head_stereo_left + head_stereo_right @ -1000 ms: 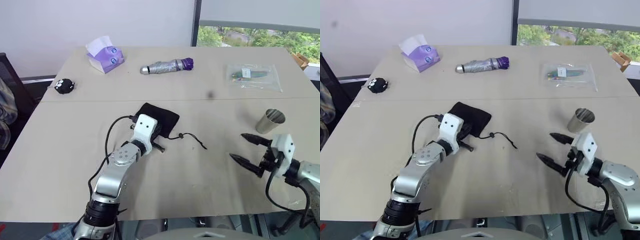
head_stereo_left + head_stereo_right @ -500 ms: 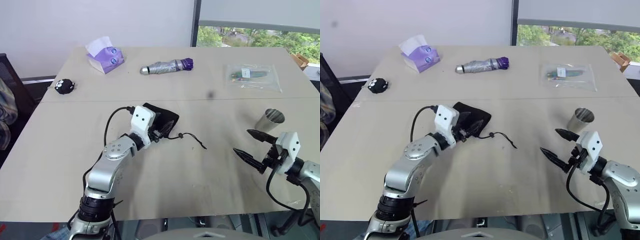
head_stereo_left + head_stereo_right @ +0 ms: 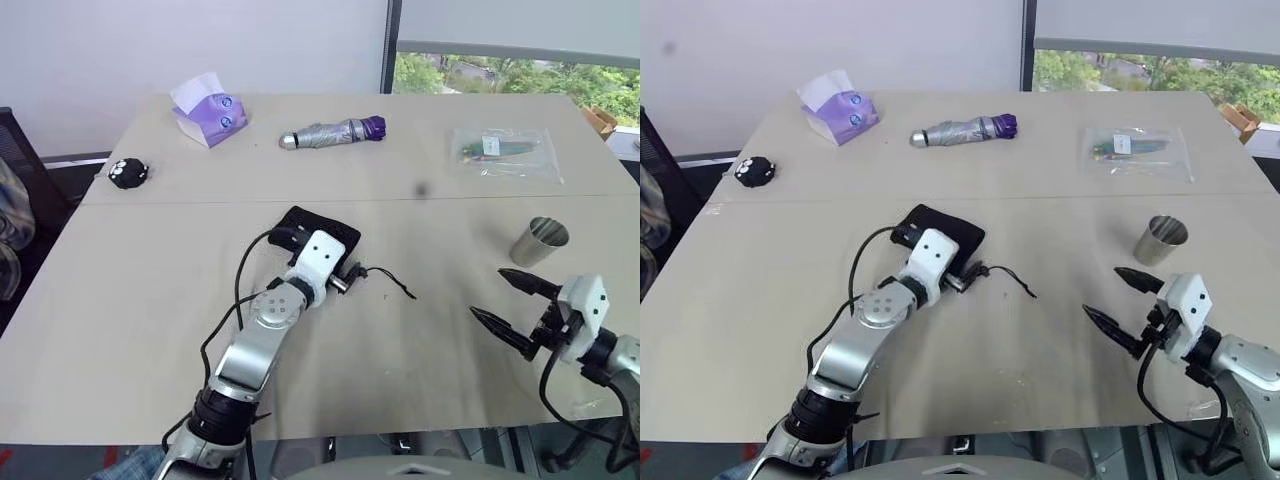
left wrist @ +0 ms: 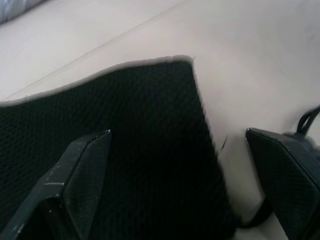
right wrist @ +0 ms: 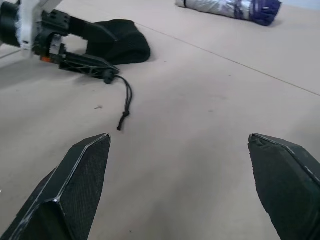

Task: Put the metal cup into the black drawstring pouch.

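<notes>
**Open jaws straddle the pouch while the cup waits across the table**

The left gripper (image 4: 177,165) sits low over the pouch (image 3: 325,228) near the middle of the table (image 3: 150,290), its two black fingers (image 4: 80,170) spread wide. In the left wrist view one finger lies over the black fabric and the other stands off its edge over bare tabletop, so nothing is pinched between them. That spread looks like a setup for taking hold of the bag's edge or mouth, which would have to be lifted and held apart before anything can go inside. The pouch lies flat and limp, its cord (image 3: 385,278) trailing out across the table toward the robot's right, with the toggle end close by the gripper.

The cup (image 3: 540,241) stands upright on the right side of the table, mouth up, well apart from the pouch. The right gripper (image 3: 512,303) hovers near it, on the robot's side, fingers (image 5: 80,175) wide apart and holding nothing. Its placement suggests it is staged to take the cup once the bag is ready.

Farther back lie a folded umbrella (image 3: 335,132), a tissue pack (image 3: 210,110), a small black fuzzy toy (image 3: 128,172) and a clear plastic bag (image 3: 505,152), all away from the work. By the look of things, the task is at an early stage: the cup is untouched and the pouch is not yet opened.
</notes>
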